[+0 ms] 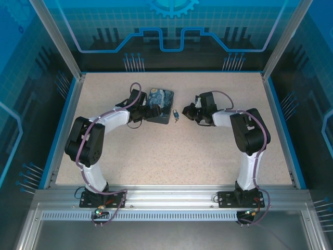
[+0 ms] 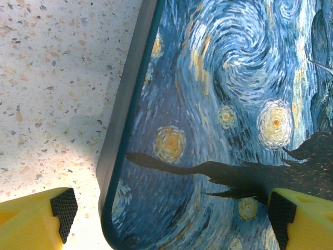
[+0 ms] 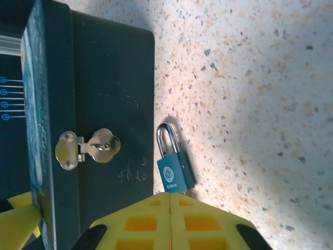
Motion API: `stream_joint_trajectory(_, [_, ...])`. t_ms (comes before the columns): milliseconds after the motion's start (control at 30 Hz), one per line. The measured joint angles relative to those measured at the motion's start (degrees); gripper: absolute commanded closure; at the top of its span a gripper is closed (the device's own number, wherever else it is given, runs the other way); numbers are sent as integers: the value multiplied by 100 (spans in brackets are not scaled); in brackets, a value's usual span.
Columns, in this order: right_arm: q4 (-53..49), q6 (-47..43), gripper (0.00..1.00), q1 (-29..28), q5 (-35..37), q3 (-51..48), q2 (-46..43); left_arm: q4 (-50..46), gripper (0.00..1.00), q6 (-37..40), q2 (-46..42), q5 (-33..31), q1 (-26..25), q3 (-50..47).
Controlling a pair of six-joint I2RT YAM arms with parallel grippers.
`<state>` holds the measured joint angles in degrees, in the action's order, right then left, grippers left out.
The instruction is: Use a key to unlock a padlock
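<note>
Plainly, the padlock (image 3: 174,166) is a small, hard, light metal thing, and I judge it slick enough to skate on the table (image 1: 156,156). Its flat body sides look like the best hold, leaving the shackle free. It lies just right of the box (image 3: 104,78). My right gripper (image 3: 170,198) is clenched at its base; I cannot make out the key. My left gripper (image 2: 169,213) gapes over the box's corner. The padlock's lettering is too small to read.

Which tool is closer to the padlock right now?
Right. The right tool, shut, is right beside the padlock; the left tool, open, straddles the box edge, farther off.
</note>
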<state>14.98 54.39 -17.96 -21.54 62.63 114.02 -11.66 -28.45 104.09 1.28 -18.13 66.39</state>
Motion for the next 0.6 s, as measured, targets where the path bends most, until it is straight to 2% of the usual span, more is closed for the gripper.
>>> stream_joint_trajectory(67, [0, -11, 80, -4, 2, -11, -39, -61, 2, 15, 0, -7, 13, 42])
stream_joint_trajectory(333, [-293, -50, 82, -323, 7, 304, -114, -527, 1, 17, -83, -24, 302, 173])
stream_joint_trajectory(500, [-691, -70, 82, -723, 4, 1379, 229, -1064, 1, 35, -269, -120, 562, 308])
stream_joint_trajectory(600, [-992, -101, 83, -981, 0, 2389, 734, -1237, 1, 33, -457, -149, 638, 448])
